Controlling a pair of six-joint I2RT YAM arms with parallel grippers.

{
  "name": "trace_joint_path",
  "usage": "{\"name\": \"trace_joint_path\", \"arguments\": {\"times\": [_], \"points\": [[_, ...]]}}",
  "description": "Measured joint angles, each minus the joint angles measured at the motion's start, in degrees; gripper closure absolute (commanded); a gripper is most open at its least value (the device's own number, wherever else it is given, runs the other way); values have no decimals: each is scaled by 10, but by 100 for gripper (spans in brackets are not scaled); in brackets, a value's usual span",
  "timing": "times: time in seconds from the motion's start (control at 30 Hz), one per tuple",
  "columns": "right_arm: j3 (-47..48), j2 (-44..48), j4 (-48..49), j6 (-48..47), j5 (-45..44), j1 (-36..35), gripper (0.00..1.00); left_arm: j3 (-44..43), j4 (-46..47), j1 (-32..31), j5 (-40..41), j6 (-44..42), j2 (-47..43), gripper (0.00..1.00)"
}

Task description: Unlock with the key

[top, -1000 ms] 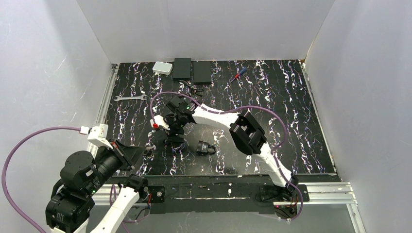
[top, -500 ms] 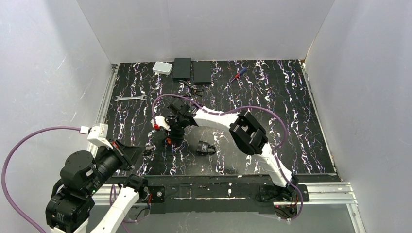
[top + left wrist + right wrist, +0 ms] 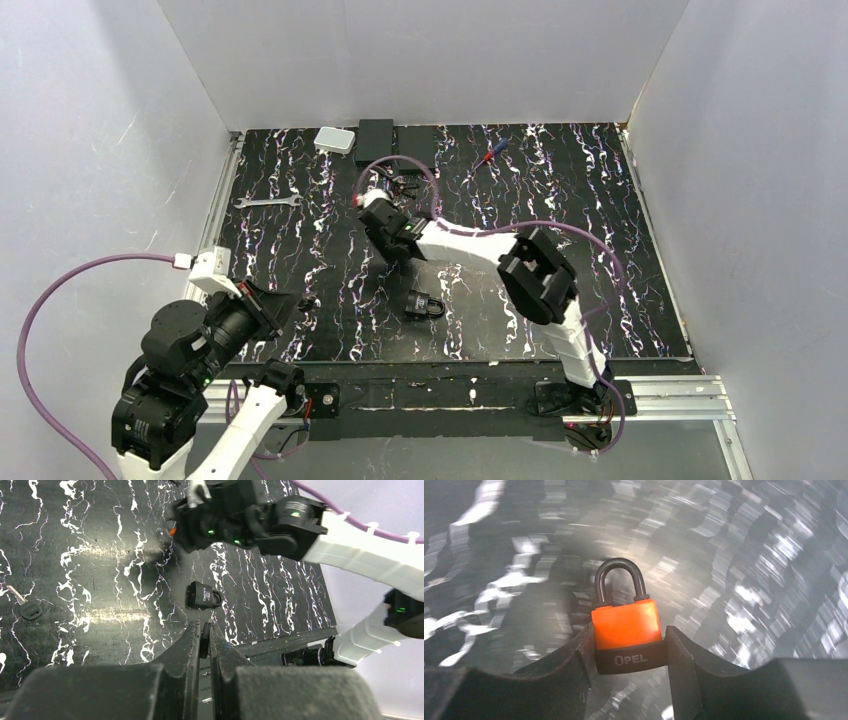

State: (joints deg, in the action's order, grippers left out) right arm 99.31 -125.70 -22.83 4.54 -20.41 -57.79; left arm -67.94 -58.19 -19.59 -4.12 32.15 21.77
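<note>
Orange casing over a black band stamped OPEL: a small orange padlock (image 3: pixel 626 625) with a curved dark shackle sits pinched between the matte black fingers of the right gripper (image 3: pixel 629 635) (the background is blurred). In the left wrist view, the left gripper (image 3: pixel 204 632) has its jaws pressed nearly together, holding a small black thing. The key (image 3: pixel 27 610), black-headed with a thin silvery blade, lies flat on the marbled table (image 3: pixel 100 570), well apart from a black padlock (image 3: pixel 202 596). From above, the key lies near the left gripper.

Black key (image 3: pixel 28 611) lies flat; orange padlock (image 3: pixel 626 628) gripped
</note>
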Motion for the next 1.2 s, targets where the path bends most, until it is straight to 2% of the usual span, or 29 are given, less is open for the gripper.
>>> {"name": "trace_joint_path", "arguments": {"times": [0.1,0.2,0.33,0.4,0.43,0.5,0.57,0.63,0.73,0.8,0.87,1.0,1.2], "points": [[-60,63,-37,137,-118,18,99,17,14,0,3,1,-2,100],[-137,136,-84,299,-193,57,99,31,28,0,4,3,-2,100],[-209,174,-138,474,-224,123,99,42,45,0,5,4,-2,100],[-234,170,-160,529,-227,144,98,43,52,0,5,4,-2,100],[-241,164,-176,550,-227,148,94,43,55,0,5,3,-1,100],[-244,155,-196,583,-225,148,78,43,58,0,5,0,1,100],[-245,154,-201,604,-219,145,58,43,59,0,5,-2,5,100],[-245,155,-201,617,-214,144,32,43,59,0,5,-4,7,100],[-251,158,-194,634,-198,145,13,43,59,0,5,-4,7,100],[-265,169,-187,643,-186,148,5,44,60,0,6,-3,4,100],[-283,187,-179,644,-174,151,2,47,60,0,6,-1,-2,100],[-302,221,-164,626,-155,157,2,55,59,0,6,0,-16,100],[-306,250,-110,519,-137,174,7,58,60,0,7,0,-19,100]]}}
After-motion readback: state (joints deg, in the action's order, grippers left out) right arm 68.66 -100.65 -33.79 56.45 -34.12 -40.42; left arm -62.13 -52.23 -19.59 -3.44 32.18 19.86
